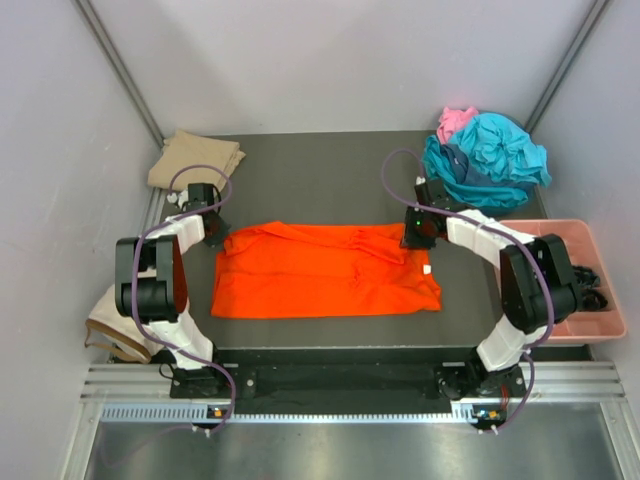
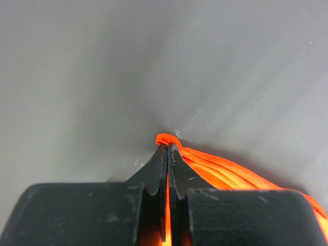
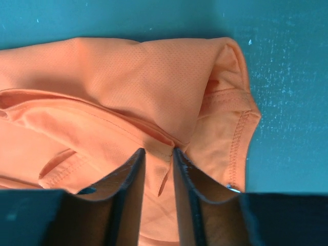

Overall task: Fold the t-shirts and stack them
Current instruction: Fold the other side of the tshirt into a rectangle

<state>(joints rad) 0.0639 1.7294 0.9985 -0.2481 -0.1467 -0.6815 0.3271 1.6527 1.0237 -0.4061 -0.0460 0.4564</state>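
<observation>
A bright orange t-shirt point(image 1: 325, 270) lies as a wide folded band across the middle of the dark table. My left gripper point(image 1: 218, 232) is at the shirt's far left corner. In the left wrist view its jaws point(image 2: 168, 146) are shut on a pinch of orange t-shirt cloth point(image 2: 220, 171). My right gripper point(image 1: 415, 235) is at the far right corner. In the right wrist view its fingers point(image 3: 159, 151) are closing on a thick fold of the orange t-shirt point(image 3: 128, 82) beside a hemmed edge. A folded tan t-shirt point(image 1: 195, 158) lies at the back left.
A heap of teal t-shirts point(image 1: 490, 155) with a pink one point(image 1: 457, 120) on it sits at the back right corner. A pink compartment tray point(image 1: 600, 325) stands at the right edge. A cream cap-like thing point(image 1: 115, 325) lies off the table's left side.
</observation>
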